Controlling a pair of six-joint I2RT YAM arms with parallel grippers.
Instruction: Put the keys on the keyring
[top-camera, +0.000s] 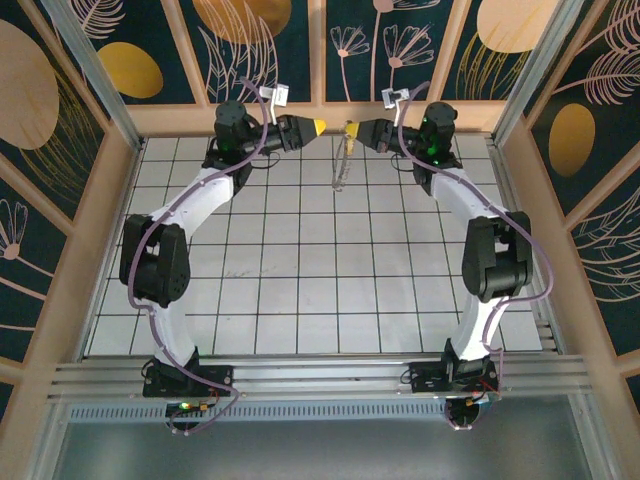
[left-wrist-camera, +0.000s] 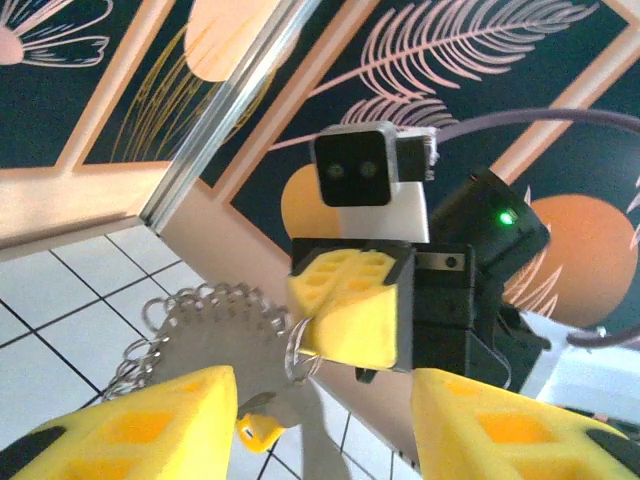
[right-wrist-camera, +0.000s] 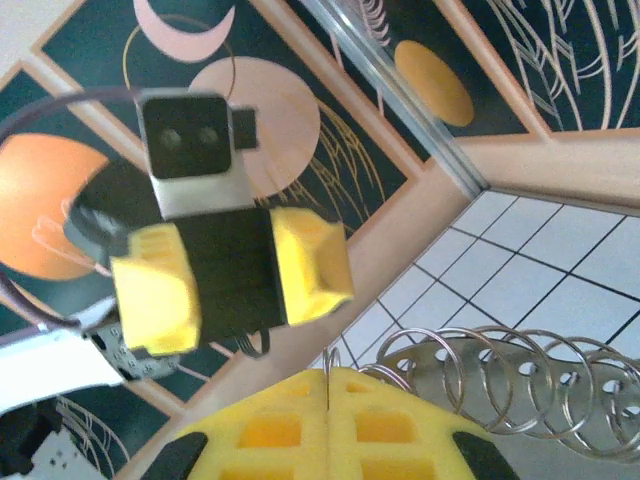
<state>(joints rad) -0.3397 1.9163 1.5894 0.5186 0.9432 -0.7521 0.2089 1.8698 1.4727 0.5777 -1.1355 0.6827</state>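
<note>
Left gripper (left-wrist-camera: 325, 432): fingers apart, empty. Key (left-wrist-camera: 262, 430): just ahead of it, low, beside the inner finger; we cannot tell if it is threaded. Keyring (left-wrist-camera: 215, 296): ahead, hanging long-axis down from the right gripper (right-wrist-camera: 330, 425), whose fingers pinch it. Free air around; table (top-camera: 300, 280) well below.
</note>
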